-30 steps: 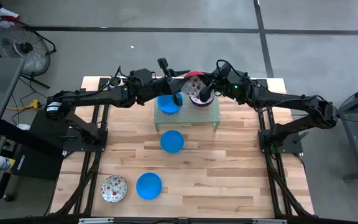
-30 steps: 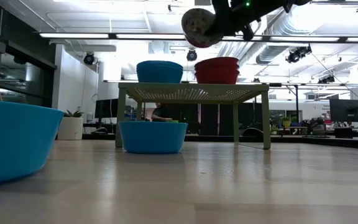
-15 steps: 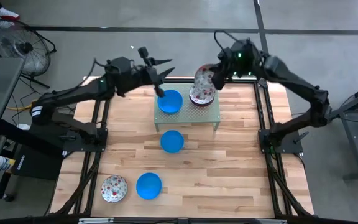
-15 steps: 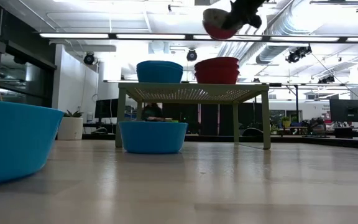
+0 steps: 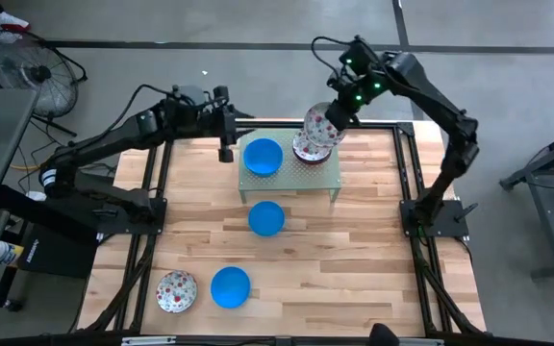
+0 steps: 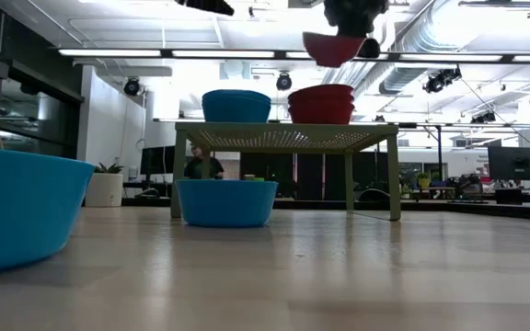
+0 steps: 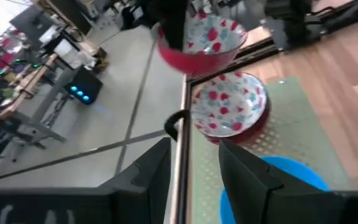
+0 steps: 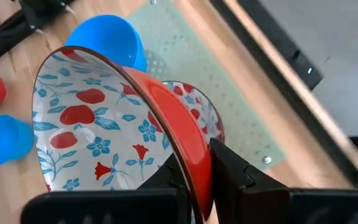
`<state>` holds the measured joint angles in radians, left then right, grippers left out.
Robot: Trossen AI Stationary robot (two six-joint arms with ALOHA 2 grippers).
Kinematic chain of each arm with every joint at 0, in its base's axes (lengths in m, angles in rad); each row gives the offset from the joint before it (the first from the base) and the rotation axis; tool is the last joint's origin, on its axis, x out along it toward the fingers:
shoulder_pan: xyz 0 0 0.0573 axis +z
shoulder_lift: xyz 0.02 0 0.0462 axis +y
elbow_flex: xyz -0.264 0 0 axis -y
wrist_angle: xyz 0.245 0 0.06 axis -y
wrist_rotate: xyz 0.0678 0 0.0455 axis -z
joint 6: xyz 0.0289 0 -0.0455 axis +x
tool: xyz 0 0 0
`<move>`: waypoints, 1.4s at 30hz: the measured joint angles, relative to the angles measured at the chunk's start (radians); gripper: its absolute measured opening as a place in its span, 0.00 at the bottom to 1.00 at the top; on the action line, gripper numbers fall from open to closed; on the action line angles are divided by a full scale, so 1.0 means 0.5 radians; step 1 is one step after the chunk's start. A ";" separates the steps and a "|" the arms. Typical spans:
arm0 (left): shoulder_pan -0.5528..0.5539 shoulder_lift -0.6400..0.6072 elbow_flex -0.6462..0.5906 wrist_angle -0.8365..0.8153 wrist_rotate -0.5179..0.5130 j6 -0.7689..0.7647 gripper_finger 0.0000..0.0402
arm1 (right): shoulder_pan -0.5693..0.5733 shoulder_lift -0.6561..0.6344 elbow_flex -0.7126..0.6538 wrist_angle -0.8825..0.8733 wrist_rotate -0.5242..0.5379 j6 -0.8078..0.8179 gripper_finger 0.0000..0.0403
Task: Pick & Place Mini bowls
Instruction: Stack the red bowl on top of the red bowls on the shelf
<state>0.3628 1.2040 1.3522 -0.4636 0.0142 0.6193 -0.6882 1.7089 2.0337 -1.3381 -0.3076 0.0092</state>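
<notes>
The right gripper [image 5: 327,123] is pinched on the rim of a floral bowl [image 5: 317,126], one finger inside and one against its red outer wall, as the right wrist view shows [image 8: 104,134]. It holds this bowl tilted in the air, above and just off the far right corner of the small green perforated shelf [image 5: 289,176]. Directly below the held bowl, on the shelf, sits a short stack of floral bowls [image 5: 308,149] with red outsides; in the low view the held one hangs clear of the stack, not touching it [image 6: 332,48]. Beside the stack, on the same shelf, stands a blue bowl [image 5: 263,157]. In front of the shelf's near edge, on the wooden table [image 5: 354,259], lies a second blue bowl [image 5: 266,218]. Farther off, near the table's front edge, a third blue bowl [image 5: 230,286] sits just beside a lone floral bowl on the table [image 5: 175,290].

The left gripper [image 5: 226,144] hovers empty off the shelf's left side, near the blue bowl there but apart from it, its fingers [image 7: 247,174] spread with a gap between them.

Beyond the table in the low view, a person [image 6: 196,164] shows in the room behind the shelf, and a potted plant [image 6: 106,184] stands at the left.
</notes>
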 joint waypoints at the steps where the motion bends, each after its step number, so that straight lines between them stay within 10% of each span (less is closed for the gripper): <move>1: -0.011 -0.001 -0.028 0.015 0.000 0.000 0.33 | 0.000 0.027 0.008 -0.014 -0.008 0.029 0.06; 18: -0.046 -0.471 -0.910 0.645 0.045 -0.312 0.33 | -0.010 0.188 -0.042 -0.017 -0.195 0.341 0.06; 42: -0.046 -0.757 -1.100 0.670 0.041 -0.352 0.33 | 0.061 0.361 -0.042 -0.130 0.007 0.437 0.06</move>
<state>0.3397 0.8253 0.8021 -0.1287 0.0345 0.4431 -0.6579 1.8893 2.0129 -1.4029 -0.3042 0.2279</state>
